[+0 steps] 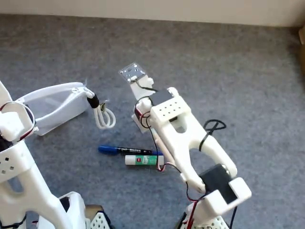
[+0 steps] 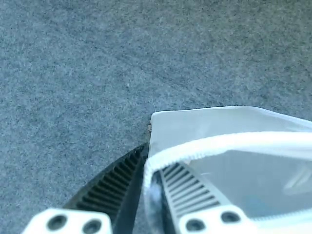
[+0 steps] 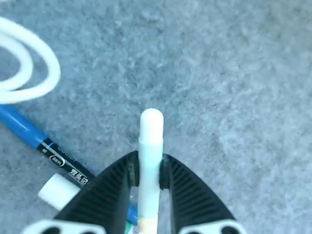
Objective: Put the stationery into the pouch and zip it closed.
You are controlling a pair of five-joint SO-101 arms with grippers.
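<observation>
Your left hand (image 2: 148, 163) is pinched narrow on the rim of the pouch (image 2: 234, 126), one finger on each side of the white zip edge. It holds the pouch at the left side of the grey-covered table (image 1: 228, 62). The pouch is translucent white and its mouth gapes, so the zip is not closed. You cannot make out through its wall whether anything lies inside. At the end of the pouch away from your left hand sits the black zip pull (image 1: 94, 101), and a white cord loop (image 1: 105, 118) trails from it onto the table.

Your right hand (image 3: 147, 158) is clamped on a white stick (image 3: 150, 129), which juts out past the fingertips with its rounded end free above the table. In the high view this hand is near the middle of the table, just beside the cord loop and apart from the pouch.

Two pieces lie on the table outside the pouch: a blue marker (image 1: 125, 150) and a glue stick (image 1: 143, 160) with a green label. They lie side by side, close together, near your right hand on the side toward the arms' bases
</observation>
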